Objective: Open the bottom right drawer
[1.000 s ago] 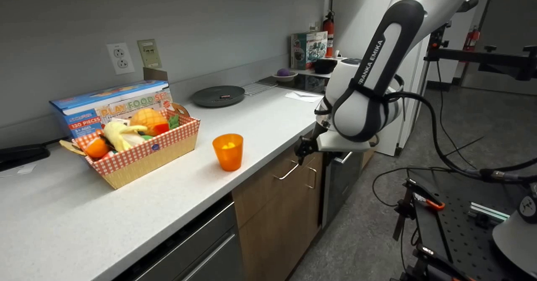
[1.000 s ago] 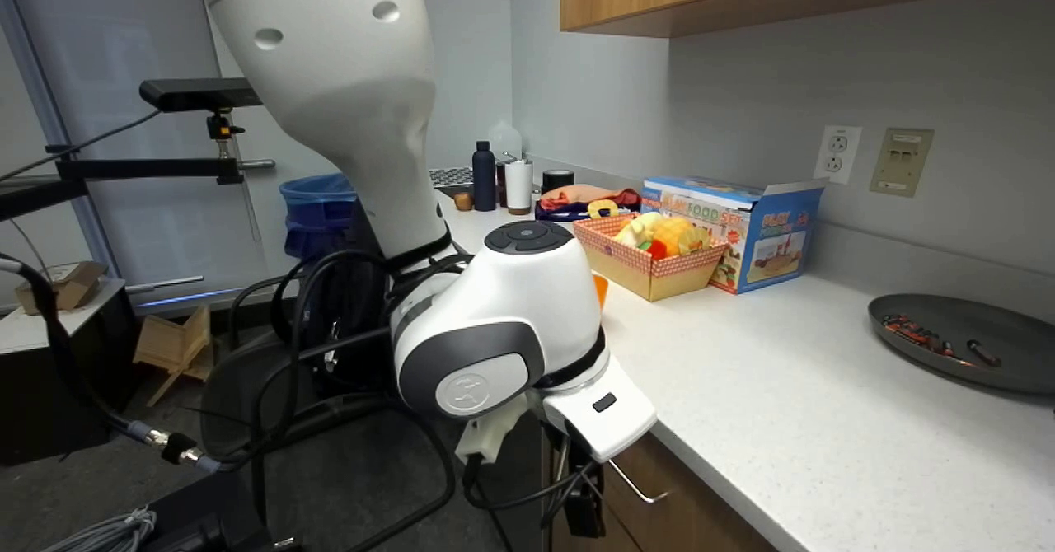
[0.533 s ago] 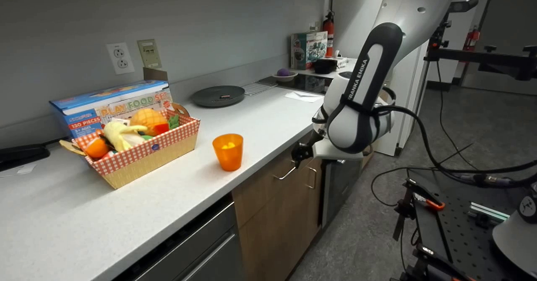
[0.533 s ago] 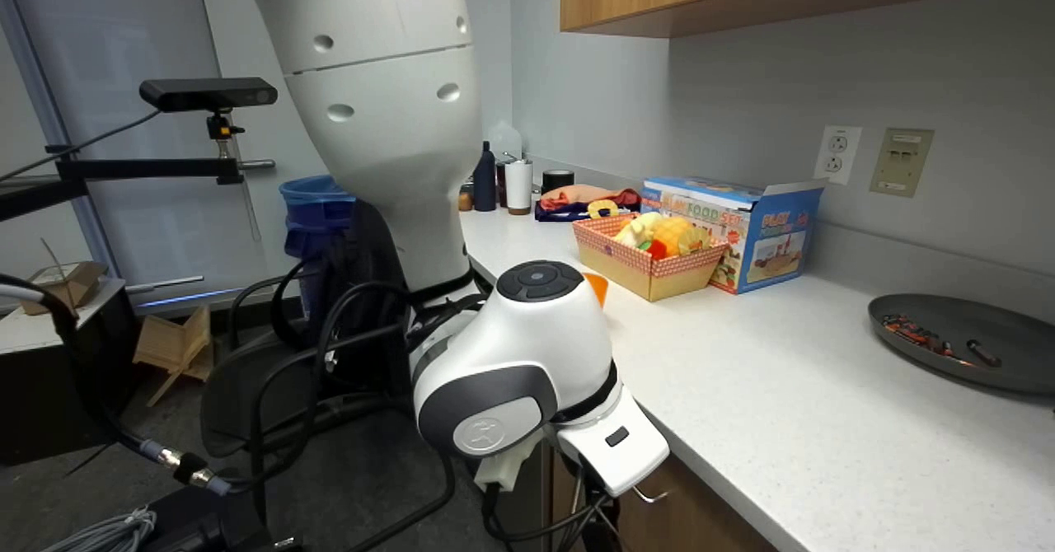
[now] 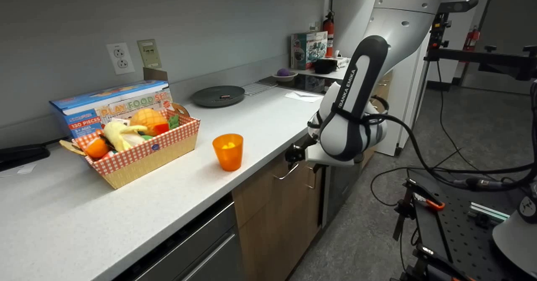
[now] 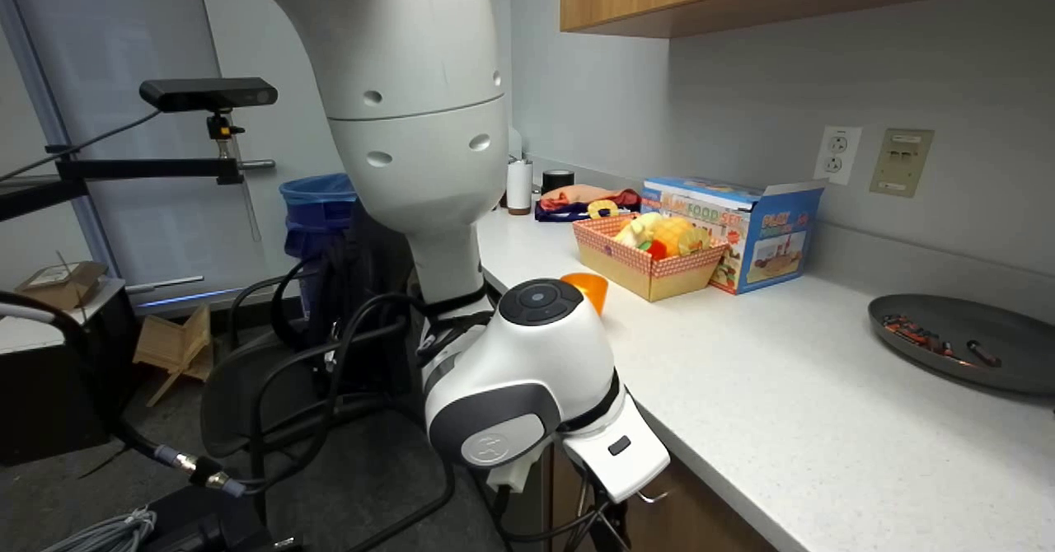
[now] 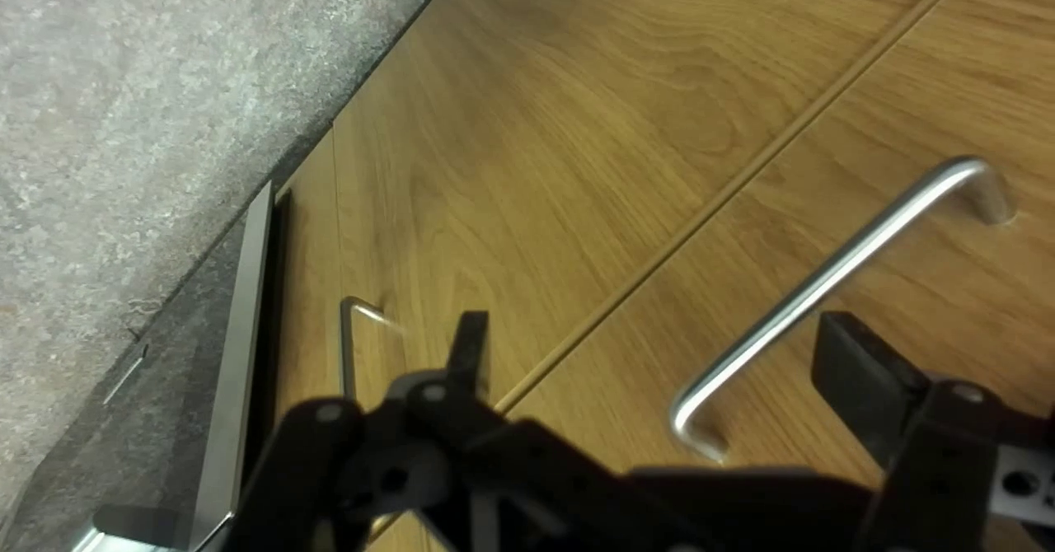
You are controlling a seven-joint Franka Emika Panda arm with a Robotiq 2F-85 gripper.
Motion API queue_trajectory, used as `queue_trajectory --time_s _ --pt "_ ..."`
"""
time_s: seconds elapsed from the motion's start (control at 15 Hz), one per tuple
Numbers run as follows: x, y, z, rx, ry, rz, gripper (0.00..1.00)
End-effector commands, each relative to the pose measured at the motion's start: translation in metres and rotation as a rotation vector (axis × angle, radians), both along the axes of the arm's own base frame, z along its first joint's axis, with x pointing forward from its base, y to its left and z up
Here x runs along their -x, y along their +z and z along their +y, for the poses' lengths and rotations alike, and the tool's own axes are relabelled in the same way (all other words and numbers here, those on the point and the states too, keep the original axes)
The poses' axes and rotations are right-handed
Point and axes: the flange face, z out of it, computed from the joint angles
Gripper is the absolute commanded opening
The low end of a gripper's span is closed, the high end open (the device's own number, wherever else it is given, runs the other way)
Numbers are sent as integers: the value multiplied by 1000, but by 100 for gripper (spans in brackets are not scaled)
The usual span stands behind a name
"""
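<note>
The wood-grain drawer front (image 5: 256, 193) sits under the counter edge, flush with the cabinet, so the drawer stands shut. Its white inner box is hidden. Its silver bar handle (image 5: 282, 176) also shows in the wrist view (image 7: 824, 280) as a slanted bar, and its end shows in an exterior view (image 6: 653, 498). My gripper (image 7: 659, 354) is open and empty. In the wrist view the handle's lower end appears between the two spread fingers, apart from both. In an exterior view my gripper (image 5: 295, 159) is at the handle's far end; the exact gap cannot be told.
A cabinet door handle (image 7: 348, 350) and the oven door (image 5: 342, 184) lie beyond. The counter edge (image 5: 268, 159) runs just above the drawer. An orange cup (image 5: 228, 153) and a play-food basket (image 5: 151, 159) stand on the counter. A grey-fronted drawer (image 5: 209, 239) is beside the cabinet.
The arm has come lower. In an exterior view the gripper has moved left and slightly down, closer to the drawer handle. The drawer has not moved.
</note>
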Motion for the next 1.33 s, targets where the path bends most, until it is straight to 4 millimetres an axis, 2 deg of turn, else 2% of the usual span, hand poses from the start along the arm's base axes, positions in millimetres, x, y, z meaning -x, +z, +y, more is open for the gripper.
queue_trajectory --time_s 0.0,0.4,0.67,1.0,1.27 --pt "-4 -9 -4 -18 -42 -33 100" --pt "3 -21 -9 -47 -73 -26 100" --pt "11 -22 -4 -80 -80 -8 100" --pt "29 -22 -3 -121 -105 18 100" --pt "52 -20 10 -139 -85 50 100"
